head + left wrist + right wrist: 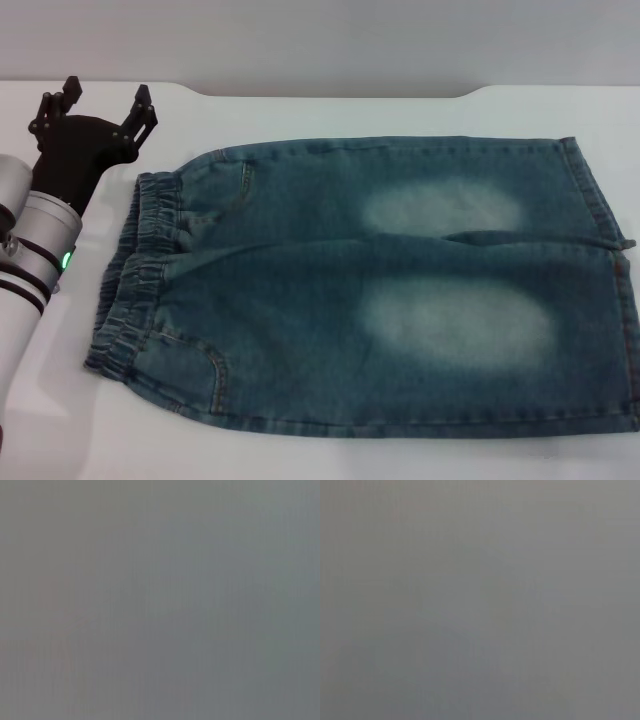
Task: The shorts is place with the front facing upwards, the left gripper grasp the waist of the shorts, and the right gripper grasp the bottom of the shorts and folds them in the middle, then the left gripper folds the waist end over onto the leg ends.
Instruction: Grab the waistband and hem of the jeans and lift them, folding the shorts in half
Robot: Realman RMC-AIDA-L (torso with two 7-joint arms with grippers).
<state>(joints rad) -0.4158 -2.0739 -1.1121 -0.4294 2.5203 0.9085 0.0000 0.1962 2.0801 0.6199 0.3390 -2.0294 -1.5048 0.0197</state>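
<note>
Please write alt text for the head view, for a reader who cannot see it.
Blue denim shorts lie flat and unfolded on a white table, elastic waist toward the robot's left and leg hems toward its right. The left gripper is open beyond the waist's far corner, touching nothing; the right gripper is out of view.

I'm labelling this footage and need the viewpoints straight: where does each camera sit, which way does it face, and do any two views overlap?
Head view: from the robot's head, looking forward and down at the shorts spread flat on the white table; the left gripper, open, hovers beyond the waistband.
Left wrist view: on the left arm; only featureless grey.
Right wrist view: on the right arm; the same grey.
Shared: the wrist views share only that blankness.
</note>
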